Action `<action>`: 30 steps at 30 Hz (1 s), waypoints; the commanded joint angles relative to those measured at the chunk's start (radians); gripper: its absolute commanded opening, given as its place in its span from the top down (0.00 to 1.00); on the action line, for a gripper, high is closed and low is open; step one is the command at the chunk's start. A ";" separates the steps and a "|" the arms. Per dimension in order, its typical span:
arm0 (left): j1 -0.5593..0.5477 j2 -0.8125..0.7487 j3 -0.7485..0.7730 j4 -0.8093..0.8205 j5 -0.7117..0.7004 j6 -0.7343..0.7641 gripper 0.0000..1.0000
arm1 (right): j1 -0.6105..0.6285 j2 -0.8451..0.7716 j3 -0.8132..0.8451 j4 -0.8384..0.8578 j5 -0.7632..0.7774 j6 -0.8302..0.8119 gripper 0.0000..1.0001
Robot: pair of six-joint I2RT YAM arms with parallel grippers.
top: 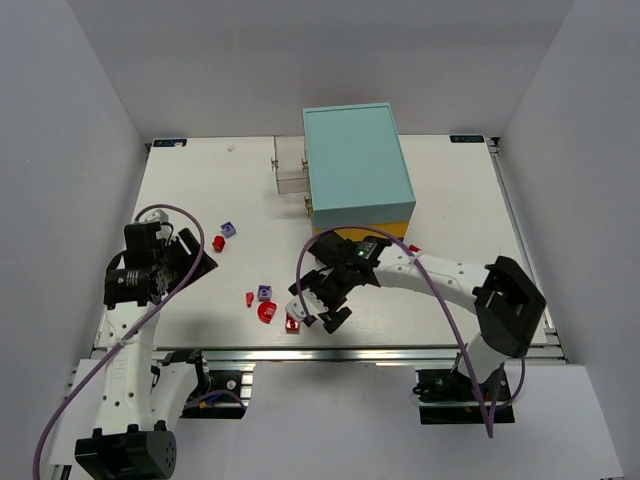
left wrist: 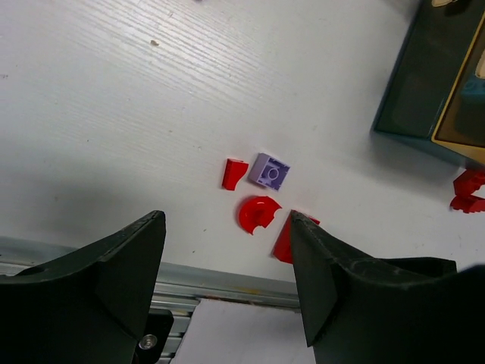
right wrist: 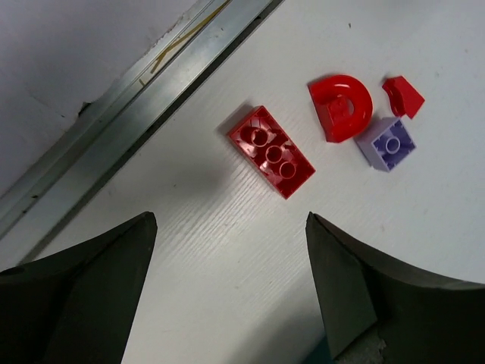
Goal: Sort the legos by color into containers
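Observation:
Several legos lie near the table's front edge: a red wedge (top: 250, 298), a purple brick (top: 264, 292), a red round piece (top: 267, 312) and a red studded brick (top: 293, 323). My right gripper (top: 318, 310) hangs open just right of the red brick (right wrist: 271, 152), with nothing between its fingers (right wrist: 231, 227). Farther left lie a red lego (top: 218, 242) and a purple one (top: 229, 229). My left gripper (top: 188, 252) is open and empty beside them. In the left wrist view the red brick (left wrist: 285, 239) is partly hidden by a finger. Clear containers (top: 289, 165) stick out of the teal cabinet (top: 358, 165).
Another red piece (top: 414, 248) lies by the cabinet's front right corner. The metal rail of the table's near edge (right wrist: 144, 83) runs close to the red brick. A purple cable loops over my right arm (top: 430, 275).

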 commanded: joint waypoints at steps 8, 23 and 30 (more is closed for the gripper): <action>-0.003 -0.066 -0.048 -0.052 -0.057 -0.017 0.23 | 0.053 0.138 0.132 -0.074 0.058 -0.256 0.17; -0.003 -0.078 -0.069 -0.063 -0.091 -0.011 0.21 | 0.083 0.322 0.279 -0.142 0.125 -0.413 0.19; -0.003 -0.083 -0.085 -0.053 -0.081 -0.010 0.21 | 0.087 0.363 0.279 -0.128 0.150 -0.428 0.19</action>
